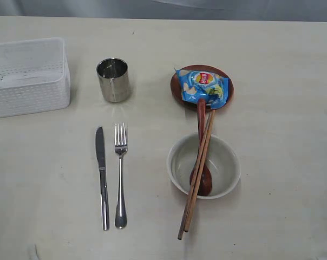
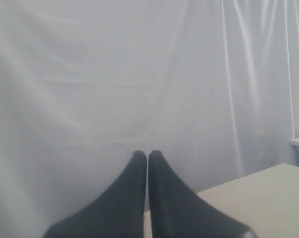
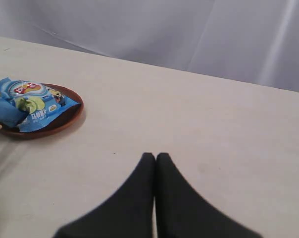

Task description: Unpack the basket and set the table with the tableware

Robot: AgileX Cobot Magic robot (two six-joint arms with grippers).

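Note:
The white perforated basket (image 1: 27, 76) stands at the far left of the cream table (image 1: 282, 135). A steel cup (image 1: 113, 79) stands upright right of it. Nearer the front, a silver knife (image 1: 102, 173) and fork (image 1: 120, 173) lie side by side. A brown plate (image 1: 176, 86) (image 3: 65, 121) carries a blue chip bag (image 1: 203, 86) (image 3: 28, 101). A pale bowl (image 1: 220, 162) holds a wooden spoon (image 1: 202, 173), and wooden chopsticks (image 1: 197, 179) lie across it. Neither arm shows in the exterior view. My left gripper (image 2: 147, 154) is shut, empty, facing a white curtain. My right gripper (image 3: 155, 156) is shut, empty, over bare table.
A white curtain (image 2: 139, 74) hangs behind the table's far edge. A corner of the tabletop (image 2: 258, 198) shows in the left wrist view. Bare tabletop lies right of the bowl and plate.

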